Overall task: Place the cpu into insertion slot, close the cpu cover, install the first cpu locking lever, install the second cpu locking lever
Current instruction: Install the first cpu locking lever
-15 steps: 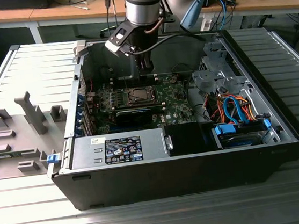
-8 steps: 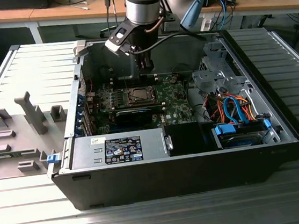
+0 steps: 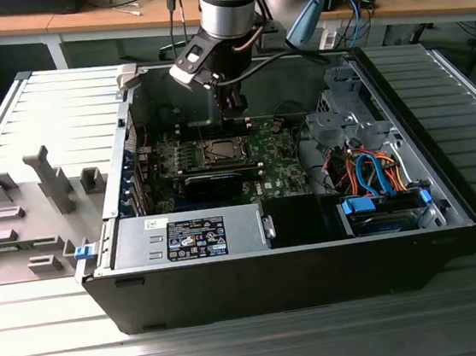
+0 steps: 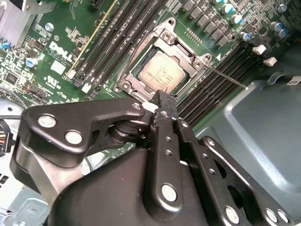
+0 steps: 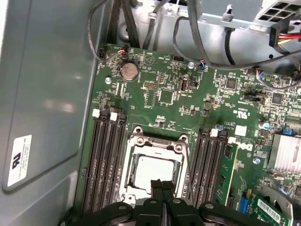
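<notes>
Second wrist view, notes. The cpu (image 4: 162,75) lies flat, silvery face up, directly beyond the tips of the end effector (image 4: 163,96). It is seated in the insertion slot (image 5: 128,175), square to the rim. We see no tilt and no raised corner.

The cpu cover (image 4: 184,49) appears to be down. Its thin metal frame lies level around the chip, whose face shows through the window.

The end effector's fingers are pressed together in both wrist views, with nothing between them. The tips hang over the near edge of the socket. We cannot tell whether they touch the frame or only hover.

One thin locking lever (image 4: 225,77) runs out from a socket corner, off to the side of the tips, across the neighbouring memory slots (image 5: 106,160). It looks unlatched to us, though its height is hard to judge. We cannot make out the second lever.

Our reading of progress:
- Chip placed: done.
- Cover closed: done, or nearly so.
- Both levers: we judge neither secured yet.

Further out, the green circuit board (image 5: 164,96) spreads all around the tips. In the exterior view the end effector (image 3: 231,101) reaches down into the open computer case (image 3: 317,263). The case lies on its side on the ribbed desk (image 3: 240,349).
</notes>
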Robot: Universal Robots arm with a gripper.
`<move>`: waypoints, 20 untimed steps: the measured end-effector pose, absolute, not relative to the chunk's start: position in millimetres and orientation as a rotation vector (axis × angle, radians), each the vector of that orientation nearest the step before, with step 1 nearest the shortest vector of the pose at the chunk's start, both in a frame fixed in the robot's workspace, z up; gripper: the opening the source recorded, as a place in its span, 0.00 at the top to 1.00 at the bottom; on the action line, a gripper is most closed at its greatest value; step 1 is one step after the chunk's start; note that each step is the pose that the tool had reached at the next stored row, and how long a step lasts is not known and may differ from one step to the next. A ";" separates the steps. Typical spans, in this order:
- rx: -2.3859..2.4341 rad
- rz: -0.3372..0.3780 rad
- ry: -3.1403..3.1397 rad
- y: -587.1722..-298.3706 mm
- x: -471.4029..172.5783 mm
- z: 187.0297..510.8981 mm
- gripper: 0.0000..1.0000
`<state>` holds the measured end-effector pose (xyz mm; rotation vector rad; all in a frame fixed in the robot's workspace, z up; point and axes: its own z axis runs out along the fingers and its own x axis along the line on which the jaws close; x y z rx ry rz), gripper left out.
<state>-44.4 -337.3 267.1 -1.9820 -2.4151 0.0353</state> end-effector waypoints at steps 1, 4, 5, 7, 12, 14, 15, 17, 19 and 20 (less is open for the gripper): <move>-1.974 0.035 -2.421 -337.3 -44.3 267.1 0.89; -1.952 0.036 -2.439 -337.3 -44.4 267.0 0.89; -1.947 0.036 -2.443 -337.2 -44.3 267.0 0.89; -1.938 0.036 -2.451 -337.3 -44.3 267.0 0.89; -1.908 0.036 -2.475 -337.3 -44.3 267.0 0.89; -1.903 0.036 -2.478 -337.2 -44.3 267.0 0.89; -1.892 0.037 -2.488 -337.3 -44.3 266.9 0.89; -1.870 0.038 -2.505 -337.3 -44.4 266.9 0.89; -1.841 0.040 -2.528 -337.2 -44.3 267.0 0.89; -1.838 0.041 -2.531 -337.3 -44.3 267.0 0.89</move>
